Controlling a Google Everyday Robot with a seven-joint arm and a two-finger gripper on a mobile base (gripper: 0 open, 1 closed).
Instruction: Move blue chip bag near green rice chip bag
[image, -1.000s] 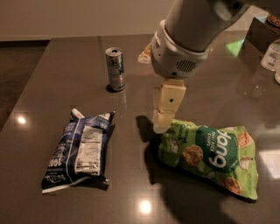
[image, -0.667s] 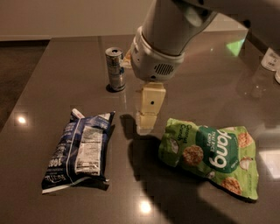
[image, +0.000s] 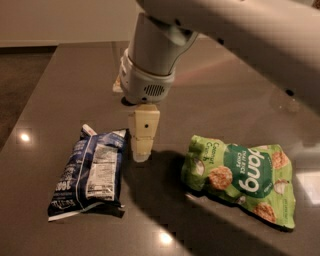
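The blue chip bag (image: 90, 175) lies flat on the dark table at the lower left, label panel up. The green rice chip bag (image: 240, 177) lies flat at the lower right, its "dang" circle showing. My gripper (image: 141, 154) hangs down from the arm between the two bags, its tip just beside the blue bag's upper right corner and above the table. It holds nothing that I can see. The arm hides the table behind it.
The dark grey table (image: 75, 85) runs to a far edge at the top, with floor beyond at the left. Bright light reflections dot the surface. The large arm body (image: 155, 55) fills the upper middle and right.
My gripper and arm have moved left, from next to the green bag to beside the blue bag. The small can at the back is now hidden behind the arm. The bags have not moved.
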